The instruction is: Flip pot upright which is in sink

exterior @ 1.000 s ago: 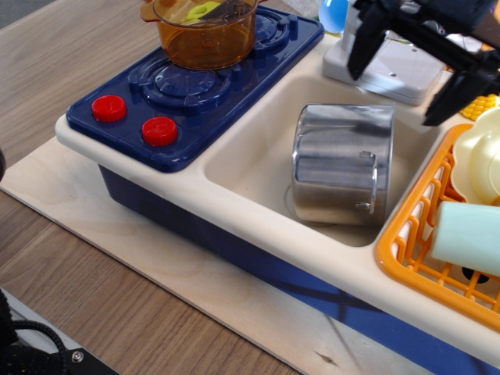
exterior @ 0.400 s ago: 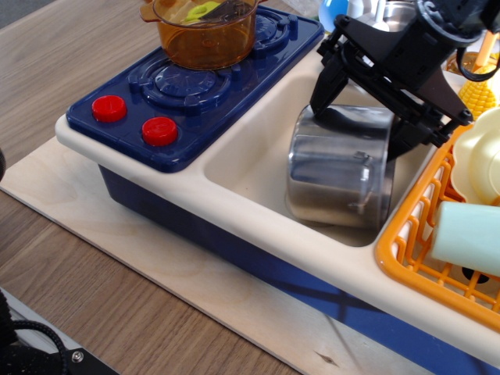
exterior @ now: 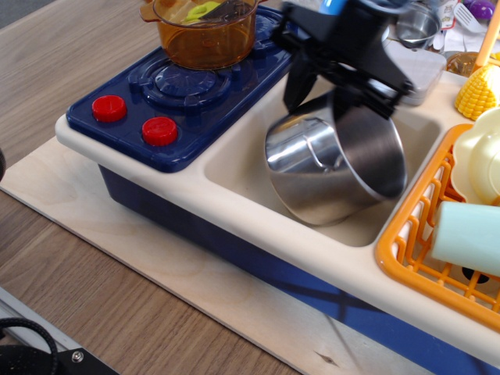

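The shiny steel pot [exterior: 344, 168] is in the cream sink [exterior: 242, 156], tipped on its side with its open mouth facing right; the inside shows. My black gripper [exterior: 336, 101] reaches down from the top and straddles the pot's upper wall. Its fingers [exterior: 297, 87] press on the pot, so it is shut on the pot and holds it tilted, partly raised off the sink floor. The gripper hides the pot's top edge.
A navy stove [exterior: 195, 86] with red knobs lies left of the sink, with an amber pot [exterior: 205, 31] on it. An orange dish rack [exterior: 410, 234] with a pale blue cup [exterior: 469, 234] borders the sink's right. Toy corn [exterior: 478, 90] and a small steel cup [exterior: 414, 27] sit behind.
My gripper came down from the upper right onto the pot lying on its side, closed on it and swung left, tipping the pot, whose mouth now faces right.
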Tool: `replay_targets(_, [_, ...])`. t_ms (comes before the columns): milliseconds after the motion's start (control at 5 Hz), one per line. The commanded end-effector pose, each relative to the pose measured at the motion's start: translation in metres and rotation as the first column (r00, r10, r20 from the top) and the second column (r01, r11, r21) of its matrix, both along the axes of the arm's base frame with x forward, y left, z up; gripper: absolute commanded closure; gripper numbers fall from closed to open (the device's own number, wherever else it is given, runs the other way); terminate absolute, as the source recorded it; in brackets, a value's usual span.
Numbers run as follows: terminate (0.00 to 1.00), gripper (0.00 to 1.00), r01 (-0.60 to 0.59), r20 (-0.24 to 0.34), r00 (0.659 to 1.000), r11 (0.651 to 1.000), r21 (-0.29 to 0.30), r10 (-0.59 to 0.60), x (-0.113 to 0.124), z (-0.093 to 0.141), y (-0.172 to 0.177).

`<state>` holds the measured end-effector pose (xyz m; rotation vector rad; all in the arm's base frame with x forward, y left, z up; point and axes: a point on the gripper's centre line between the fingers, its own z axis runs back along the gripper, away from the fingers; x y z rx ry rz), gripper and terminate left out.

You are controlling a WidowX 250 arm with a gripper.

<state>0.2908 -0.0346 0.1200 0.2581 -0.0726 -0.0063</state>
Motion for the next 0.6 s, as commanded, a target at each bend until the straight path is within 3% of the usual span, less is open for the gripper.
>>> replay_targets(0, [0.0, 1.0, 0.028, 0.107, 0.994, 0.985, -0.173, -0.01, 0.001, 0.0256, 0.0084])
replay_targets(200, [0.0, 0.0, 0.148, 0.179, 0.978, 0.961, -0.234, -0.107, 0.0024, 0.0262, 0.0149])
replay_targets(400, [1.0, 0.0, 0.148, 0.179, 0.978, 0.961, -0.234, -0.107, 0.0024, 0.0262, 0.0149])
